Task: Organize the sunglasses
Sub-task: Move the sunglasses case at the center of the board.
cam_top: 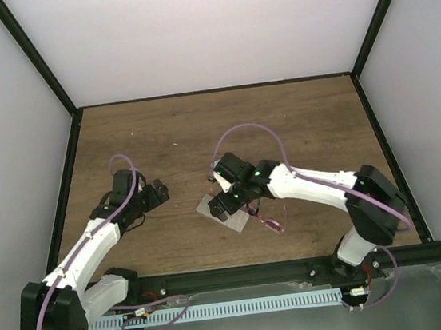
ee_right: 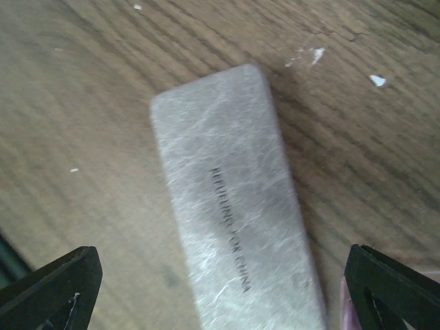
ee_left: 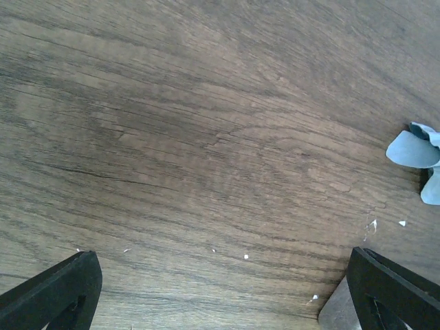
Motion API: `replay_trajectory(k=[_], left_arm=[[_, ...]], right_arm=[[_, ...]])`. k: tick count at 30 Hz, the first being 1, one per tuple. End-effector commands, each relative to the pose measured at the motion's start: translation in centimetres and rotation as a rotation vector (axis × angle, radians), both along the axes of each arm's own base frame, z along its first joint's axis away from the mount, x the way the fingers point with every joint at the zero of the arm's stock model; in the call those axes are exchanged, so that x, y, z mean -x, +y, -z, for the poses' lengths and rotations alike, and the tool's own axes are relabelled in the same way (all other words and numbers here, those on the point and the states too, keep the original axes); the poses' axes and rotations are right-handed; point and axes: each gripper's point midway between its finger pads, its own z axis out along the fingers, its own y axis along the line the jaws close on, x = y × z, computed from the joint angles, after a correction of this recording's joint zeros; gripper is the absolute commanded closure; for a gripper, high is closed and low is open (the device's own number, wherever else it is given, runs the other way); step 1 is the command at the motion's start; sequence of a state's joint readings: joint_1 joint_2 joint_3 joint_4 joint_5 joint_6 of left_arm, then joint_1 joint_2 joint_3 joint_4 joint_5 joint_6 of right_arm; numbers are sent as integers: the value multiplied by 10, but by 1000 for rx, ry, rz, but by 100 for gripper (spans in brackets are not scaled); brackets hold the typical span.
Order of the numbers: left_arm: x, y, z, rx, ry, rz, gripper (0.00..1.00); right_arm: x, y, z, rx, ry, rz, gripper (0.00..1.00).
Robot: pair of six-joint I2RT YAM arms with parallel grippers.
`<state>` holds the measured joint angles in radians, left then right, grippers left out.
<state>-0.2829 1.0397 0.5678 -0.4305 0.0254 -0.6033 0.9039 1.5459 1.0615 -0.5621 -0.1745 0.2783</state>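
Note:
The sunglasses (cam_top: 272,223), thin-framed with pink lenses, lie on the table just right of the closed grey case (cam_top: 225,215). My right gripper (cam_top: 227,204) hovers over the case, open and empty. In the right wrist view the case (ee_right: 234,206) lies lid-up between the spread fingers (ee_right: 58,282), and a pink sliver of the sunglasses (ee_right: 344,309) shows at the lower right. My left gripper (cam_top: 158,193) is open and empty over bare wood, left of the case. In the left wrist view a corner of the case (ee_left: 337,315) sits by the right finger (ee_left: 392,289).
A small light blue cloth (ee_left: 412,148) lies at the right edge of the left wrist view; in the top view it (cam_top: 211,179) sits just behind the case. Black frame rails border the wooden table (cam_top: 200,127) on all sides.

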Motion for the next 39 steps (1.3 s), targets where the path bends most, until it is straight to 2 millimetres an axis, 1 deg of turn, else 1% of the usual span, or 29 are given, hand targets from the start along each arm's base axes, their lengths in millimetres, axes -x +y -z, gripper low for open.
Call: replay_trajectory(k=[1, 5, 10, 13, 14, 19, 22, 24, 25, 27, 31, 32, 34, 38, 39], left_arm=[[-8, -7, -18, 61, -30, -2, 0], [-5, -2, -23, 39, 11, -28, 0], [5, 6, -32, 39, 24, -87, 0], [10, 10, -32, 35, 17, -94, 0], [11, 10, -31, 34, 18, -93, 0], [14, 7, -29, 50, 11, -78, 0], [15, 4, -21, 39, 22, -39, 0], [18, 5, -15, 19, 39, -24, 0], [19, 5, -14, 21, 41, -21, 0], [18, 1, -17, 46, 23, -9, 0], [19, 1, -20, 60, 25, -21, 0], [19, 0, -20, 60, 25, -18, 0], [17, -1, -21, 62, 18, -9, 0], [13, 2, -18, 30, 30, -12, 0], [12, 2, -17, 26, 38, -17, 0]], right_arm=[[-20, -5, 15, 168, -88, -24, 0], [-24, 3, 29, 192, -85, -73, 0], [-23, 11, 31, 163, -92, -121, 0], [-18, 15, 31, 136, -71, -138, 0], [-13, 18, 32, 117, -51, -141, 0], [0, 27, 32, 86, -35, -155, 0], [0, 27, 34, 85, -24, -125, 0], [-3, 23, 42, 117, -29, -111, 0], [-6, 17, 51, 158, -33, -97, 0], [-14, 10, 58, 207, -62, -69, 0], [-21, 12, 64, 236, -81, -70, 1], [-23, 14, 65, 242, -80, -73, 2], [-27, 18, 67, 248, -87, -77, 10], [-37, 35, 56, 216, -109, -82, 35], [-42, 40, 50, 206, -119, -78, 40]])
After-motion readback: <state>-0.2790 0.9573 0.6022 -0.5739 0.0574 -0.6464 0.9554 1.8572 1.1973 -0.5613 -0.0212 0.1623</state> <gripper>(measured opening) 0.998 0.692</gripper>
